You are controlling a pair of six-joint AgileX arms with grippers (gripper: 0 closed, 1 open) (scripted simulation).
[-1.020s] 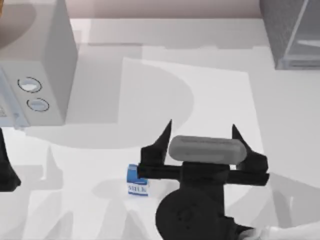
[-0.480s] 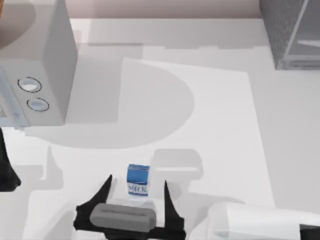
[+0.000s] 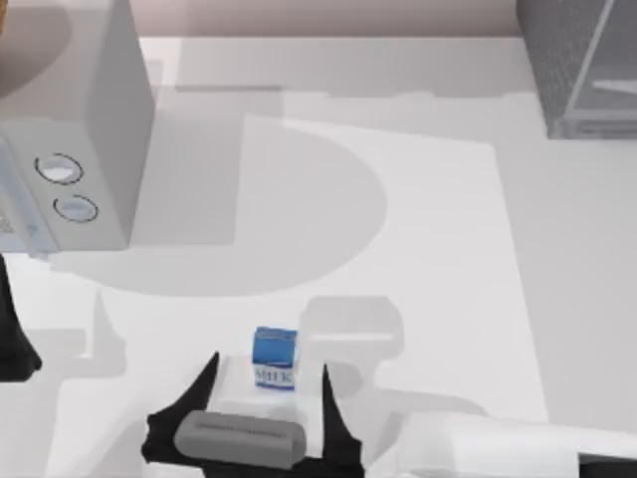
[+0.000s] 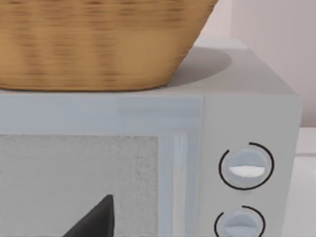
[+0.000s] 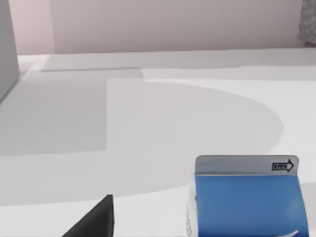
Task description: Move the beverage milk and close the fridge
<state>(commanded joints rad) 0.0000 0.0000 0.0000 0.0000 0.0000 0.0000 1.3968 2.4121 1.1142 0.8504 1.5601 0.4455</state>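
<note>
The right hand (image 3: 267,388) is hovering with fingers apart on either side of the beverage milk (image 3: 275,358), which is standing ungrasped on the surface (image 3: 438,249) at six o'clock. The fridge (image 3: 582,65) is waiting at two o'clock, so both moving and closing appear left to do, while the left hand (image 3: 12,344) is sitting idle at nine o'clock.

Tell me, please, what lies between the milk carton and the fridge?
Bare white table and nothing else, as the top view shows: the milk carton stands near the front, the fridge at the far right corner.
</note>
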